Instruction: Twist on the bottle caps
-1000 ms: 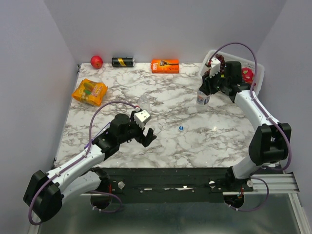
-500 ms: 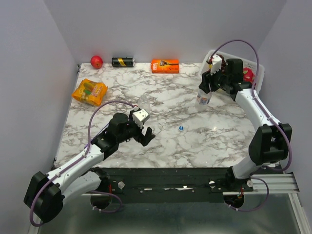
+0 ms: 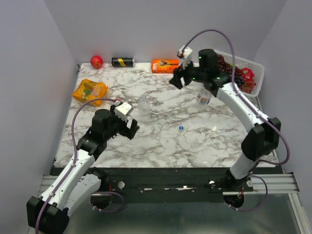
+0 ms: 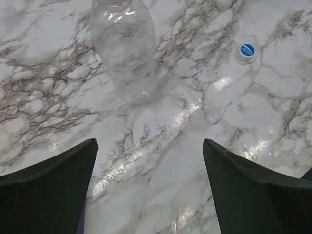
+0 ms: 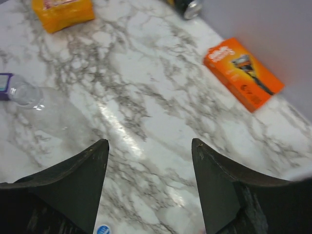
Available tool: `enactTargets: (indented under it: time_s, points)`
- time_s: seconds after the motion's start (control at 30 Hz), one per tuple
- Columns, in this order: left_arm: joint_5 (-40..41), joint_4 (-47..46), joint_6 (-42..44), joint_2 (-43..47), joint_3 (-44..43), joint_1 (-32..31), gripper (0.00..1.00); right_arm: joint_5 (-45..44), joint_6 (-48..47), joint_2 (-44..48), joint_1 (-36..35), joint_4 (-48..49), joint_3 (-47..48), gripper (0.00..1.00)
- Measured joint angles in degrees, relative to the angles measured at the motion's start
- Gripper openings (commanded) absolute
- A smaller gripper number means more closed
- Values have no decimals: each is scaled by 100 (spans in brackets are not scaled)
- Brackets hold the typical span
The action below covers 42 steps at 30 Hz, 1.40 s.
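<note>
Fingers on both arms are spread and empty, so close your left fingers (image 4: pixel 46 195) squarely around the clear bottle (image 4: pixel 124 48), mid-body, without tipping it toward the blue cap (image 4: pixel 247 50).

From the overhead feed I see a matched pair. The left arm (image 3: pixel 80 163), lower left, and the right arm (image 3: pixel 243 105), at right, each have white links, bulky black joints and a looping purple cable (image 3: pixel 209 30). Each also carries a white wrist block (image 3: pixel 123 109). The left gripper (image 4: pixel 148 146) and right gripper (image 5: pixel 150 142) have matte black wedge jaws.
</note>
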<state>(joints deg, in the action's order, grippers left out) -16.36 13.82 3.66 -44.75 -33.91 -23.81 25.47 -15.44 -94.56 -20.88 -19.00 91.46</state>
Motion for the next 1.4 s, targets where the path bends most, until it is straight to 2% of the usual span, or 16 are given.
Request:
enactTargets:
  time_s: [0.17,0.23,0.37,0.67,1.0,1.13,1.17,1.2,1.23,1.33,1.4]
  points:
    - [166,236,-44,153,-37,675,98,155,201,-892,-925,-17,297,83]
    - [208,289,-85,157,-37,942,98,203,249,-1132,-1108,-39,446,98]
    - [256,361,-138,260,-37,1263,98,337,345,-1342,-1296,-15,719,98]
    - [258,365,-170,382,-37,1453,98,1040,540,-1456,-1471,247,986,97]
    - [236,350,-282,332,-37,1475,98,684,597,-1976,-1773,264,1084,76]
    - [203,334,-284,293,-35,1475,98,514,590,-2063,-1808,262,1108,58]
    - [190,319,-284,278,-33,1475,99,490,581,-2063,-1812,267,1108,47]
    - [151,280,-284,258,-22,1475,99,466,575,-2063,-1818,269,1113,41]
    - [103,236,-284,240,-4,1480,99,442,546,-2063,-1818,273,1113,30]
    - [-236,46,-254,103,94,1486,99,374,490,-2063,-1832,282,1113,18]
    - [-514,-173,-201,-22,221,1486,99,372,470,-2063,-1843,271,1132,16]
